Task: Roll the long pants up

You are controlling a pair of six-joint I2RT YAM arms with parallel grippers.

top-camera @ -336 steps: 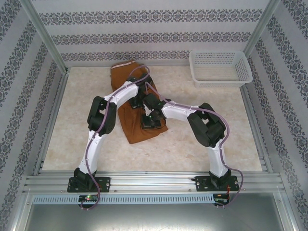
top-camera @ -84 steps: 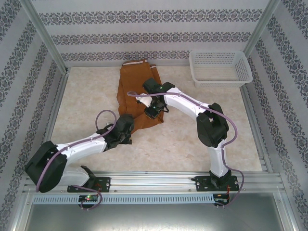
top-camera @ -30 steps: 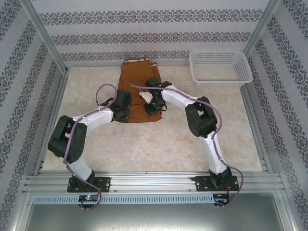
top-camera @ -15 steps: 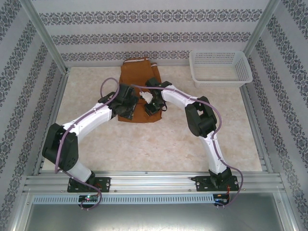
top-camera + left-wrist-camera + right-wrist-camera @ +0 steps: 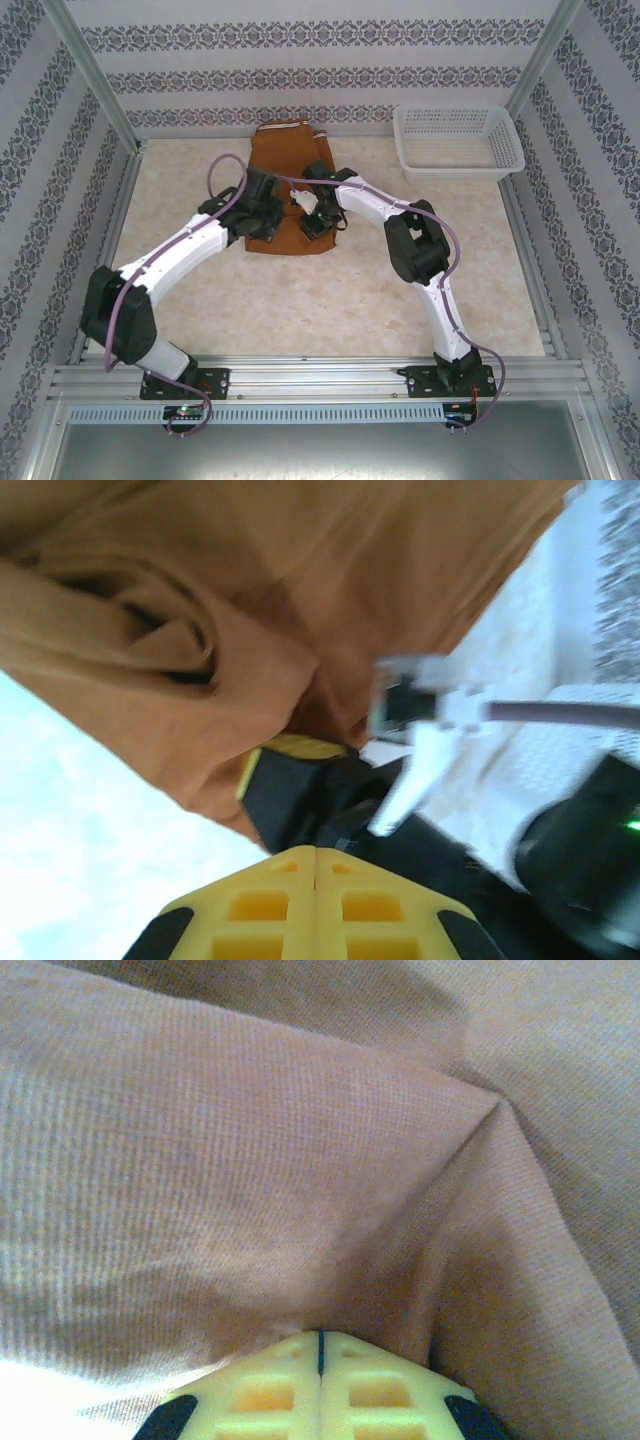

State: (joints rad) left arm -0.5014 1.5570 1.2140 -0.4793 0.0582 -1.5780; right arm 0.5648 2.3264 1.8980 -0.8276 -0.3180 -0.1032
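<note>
Table (image 5: pixel 400 300): pale, marbled. The long pants (image 5: pixel 285 160) lie at its far centre, waistband toward the far wall, near end bunched into folds, well left of the basket (image 5: pixel 458 168). The basket, white and slotted, stands at the far right corner, its floor in plain view. Left gripper (image 5: pixel 315 852) hovers above the pants' near left edge, fingers pressed together. Right gripper (image 5: pixel 320 1336) sits on the near right, likewise closed, cloth at its tips. The left pinches no cloth; whether the right does cannot be told.
</note>
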